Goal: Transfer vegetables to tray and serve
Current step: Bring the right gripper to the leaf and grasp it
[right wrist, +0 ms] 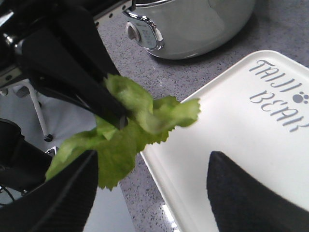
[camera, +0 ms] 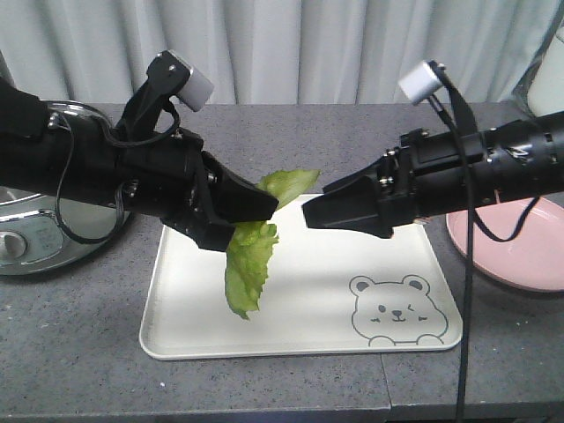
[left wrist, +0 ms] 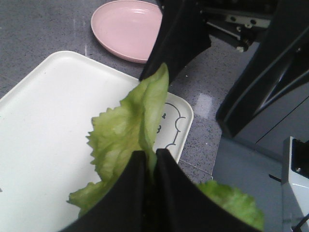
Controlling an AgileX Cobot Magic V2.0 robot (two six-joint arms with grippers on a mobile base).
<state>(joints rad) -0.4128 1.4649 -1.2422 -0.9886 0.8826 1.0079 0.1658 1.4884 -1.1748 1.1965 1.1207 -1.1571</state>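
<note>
Pinched the bright green, frilly-edged, crinkled lettuce leaf (camera: 249,264) between the black jaws of the left gripper (camera: 267,208), dangling over the large cream-white rectangular plastic tray (camera: 308,308). Faced from just beside by the right gripper (camera: 315,212), jaws spread, holding nothing.

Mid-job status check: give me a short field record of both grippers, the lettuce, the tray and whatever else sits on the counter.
left gripper: shut on the lettuce leaf, above the tray's left half
right gripper: open, holding nothing, tips facing the left gripper, close to the leaf
lettuce leaf: hanging from the left gripper, not laid down yet
tray: flat on the grey counter, nothing lying in it
pink plate: empty, beside the tray on the right arm's side
silver pot: on the left arm's side
</note>
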